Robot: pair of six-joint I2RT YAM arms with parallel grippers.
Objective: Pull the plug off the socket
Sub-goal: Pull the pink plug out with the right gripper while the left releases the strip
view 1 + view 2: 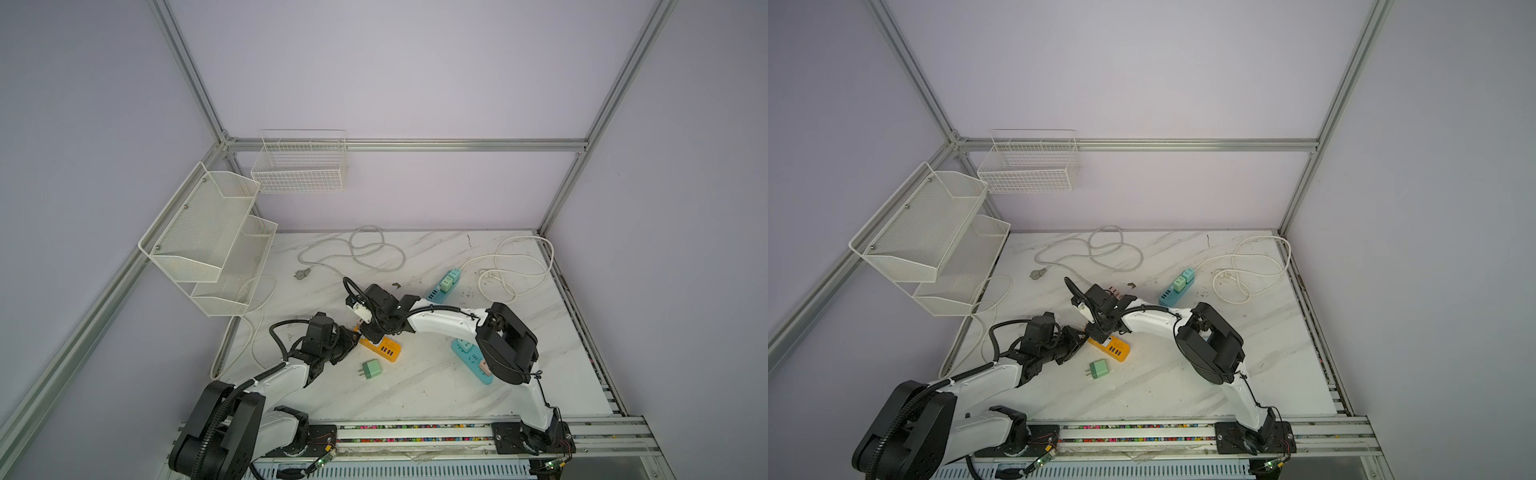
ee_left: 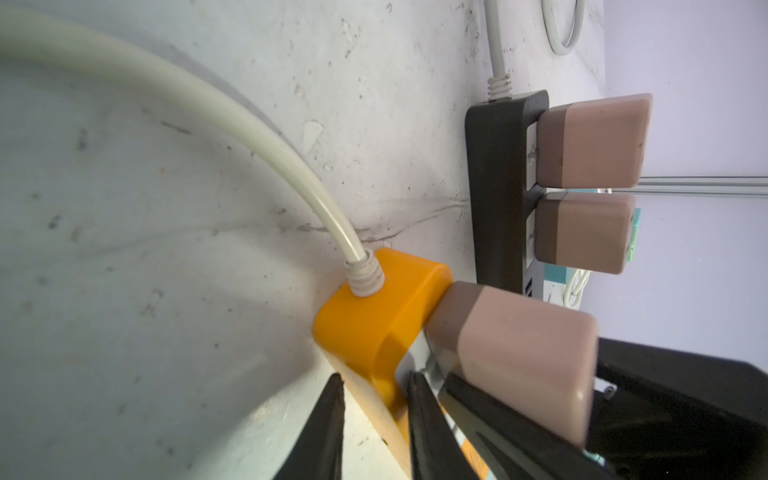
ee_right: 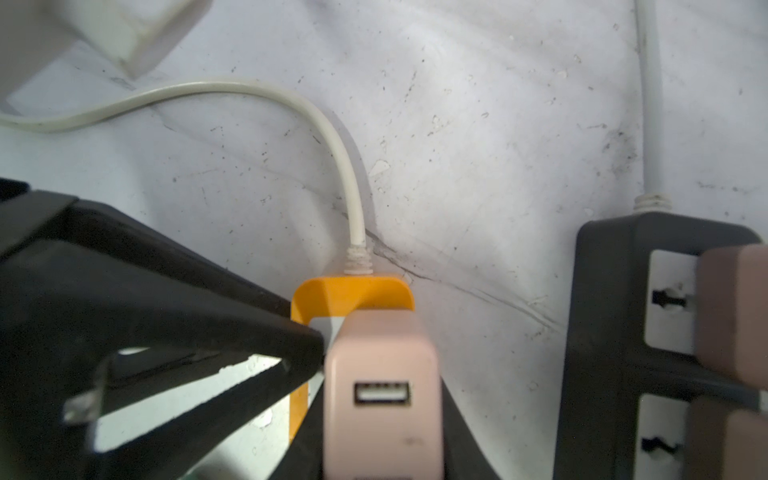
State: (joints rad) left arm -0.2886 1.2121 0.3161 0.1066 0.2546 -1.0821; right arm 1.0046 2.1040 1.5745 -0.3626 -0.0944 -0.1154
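1. The walls were pale purple and plain, at the back and on both sides.
2. Grey metal bars ran up the corners and across the back wall.
3. The table top was white with grey streaks, like marble. It had small dark marks and scratches.
4. A white mesh shelf with two trays hung on the left side, over the table's left edge.
5. A white wire basket hung on the back wall, near the left corner.
6. A metal rail ran along the front of the table, with tiny bits of many colours in its groove.
7. The light was soft and even.
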